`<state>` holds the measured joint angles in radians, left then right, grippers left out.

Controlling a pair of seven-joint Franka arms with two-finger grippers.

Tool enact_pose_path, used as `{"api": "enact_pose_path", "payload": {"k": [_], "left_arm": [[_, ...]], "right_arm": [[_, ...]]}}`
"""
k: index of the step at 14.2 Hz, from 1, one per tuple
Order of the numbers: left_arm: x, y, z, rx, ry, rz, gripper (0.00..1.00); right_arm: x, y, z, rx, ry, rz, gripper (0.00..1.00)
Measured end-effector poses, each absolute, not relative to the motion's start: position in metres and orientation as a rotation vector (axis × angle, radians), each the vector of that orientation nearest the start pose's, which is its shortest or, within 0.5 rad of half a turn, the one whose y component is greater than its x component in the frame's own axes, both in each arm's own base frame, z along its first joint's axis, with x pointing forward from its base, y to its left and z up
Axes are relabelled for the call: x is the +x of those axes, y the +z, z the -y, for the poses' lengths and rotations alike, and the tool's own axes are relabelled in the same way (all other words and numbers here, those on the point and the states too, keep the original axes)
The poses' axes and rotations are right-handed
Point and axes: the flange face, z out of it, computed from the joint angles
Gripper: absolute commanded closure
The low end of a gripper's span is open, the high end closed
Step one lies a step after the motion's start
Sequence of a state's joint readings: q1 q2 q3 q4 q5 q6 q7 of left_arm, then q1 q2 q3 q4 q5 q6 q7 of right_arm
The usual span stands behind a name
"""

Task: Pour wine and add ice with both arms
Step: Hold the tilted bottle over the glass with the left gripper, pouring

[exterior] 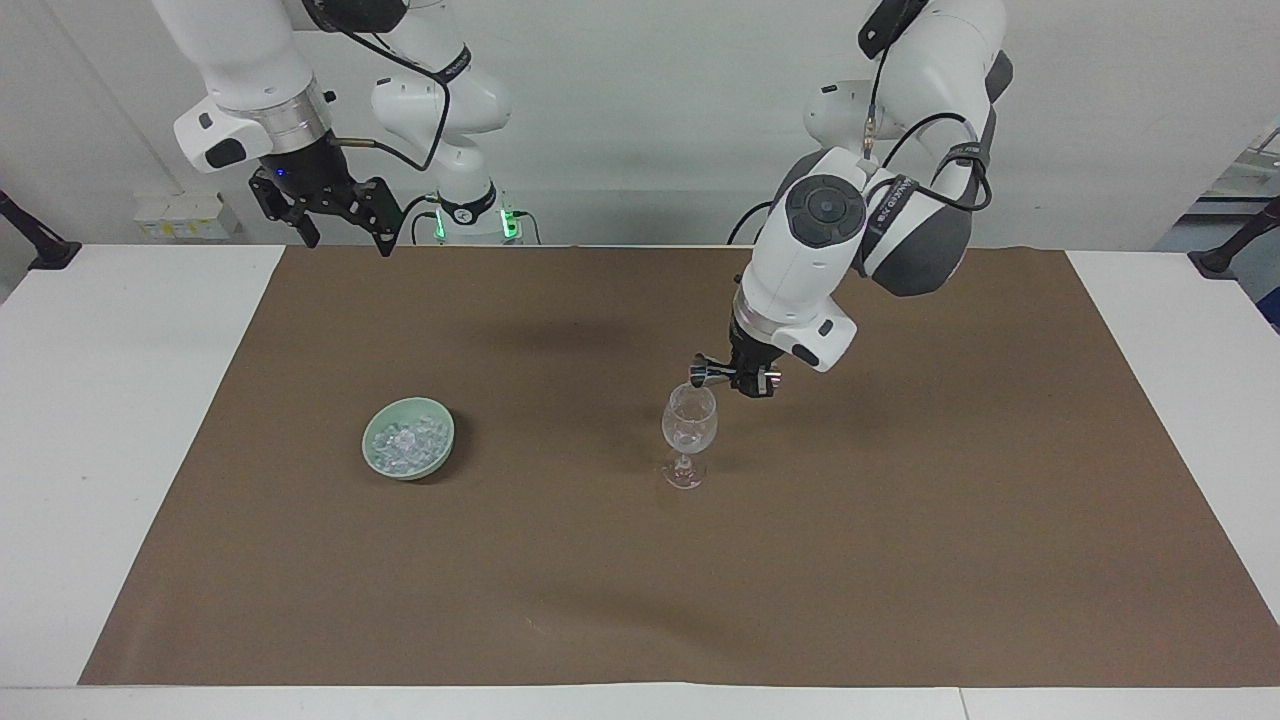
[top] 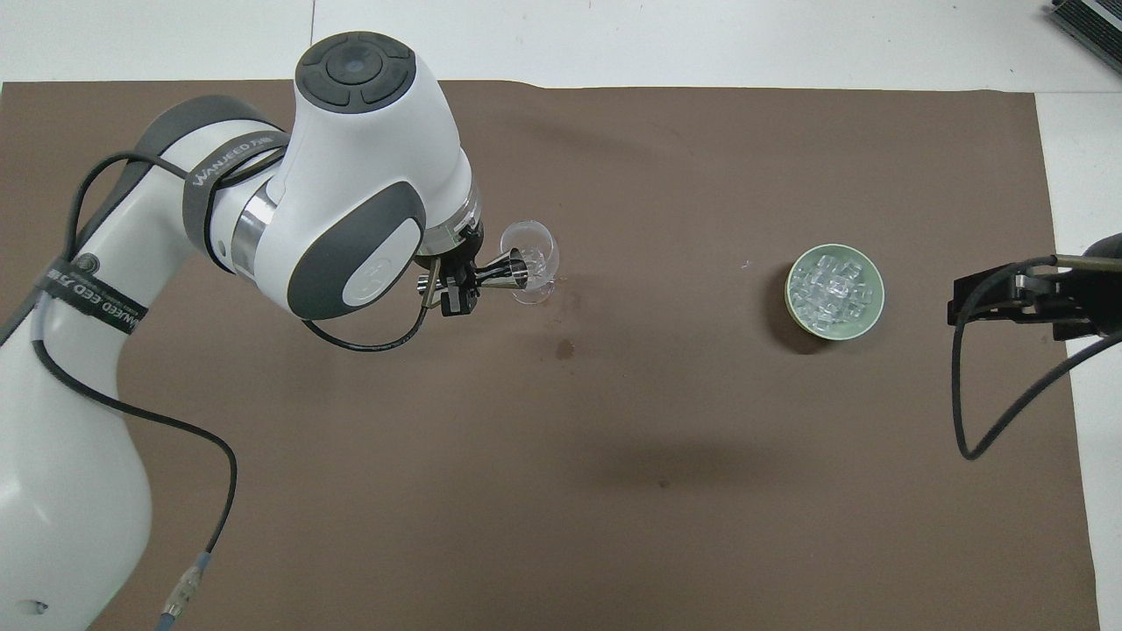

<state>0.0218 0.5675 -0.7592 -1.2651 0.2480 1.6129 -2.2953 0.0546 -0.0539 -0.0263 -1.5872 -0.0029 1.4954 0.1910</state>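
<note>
A clear stemmed glass (exterior: 689,425) stands upright on the brown mat near the table's middle; it also shows in the overhead view (top: 536,259). My left gripper (exterior: 748,380) is shut on a small metal measuring cup (exterior: 700,371) and holds it tipped sideways just over the glass's rim, as the overhead view (top: 456,285) also shows with the cup (top: 507,268). The ice (exterior: 408,438) fills a pale green bowl (exterior: 366,447) toward the right arm's end. My right gripper (exterior: 345,235) is open, empty, and waits high near its base.
The brown mat (exterior: 900,560) covers most of the white table. Small dark stains (top: 566,350) lie on it near the glass, on the side nearer to the robots. The bowl (top: 877,298) with the ice (top: 833,289) sits close to my right gripper (top: 964,300) in the overhead view.
</note>
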Motion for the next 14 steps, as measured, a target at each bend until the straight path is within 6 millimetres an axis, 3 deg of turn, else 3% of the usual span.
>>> {"api": "enact_pose_path", "payload": {"k": [14], "left_arm": [[0.585, 0.497, 0.356, 2.233, -0.072, -2.308, 1.00]], "right_arm": [[0.530, 0.640, -0.014, -3.136, 0.059, -0.256, 0.00]]}}
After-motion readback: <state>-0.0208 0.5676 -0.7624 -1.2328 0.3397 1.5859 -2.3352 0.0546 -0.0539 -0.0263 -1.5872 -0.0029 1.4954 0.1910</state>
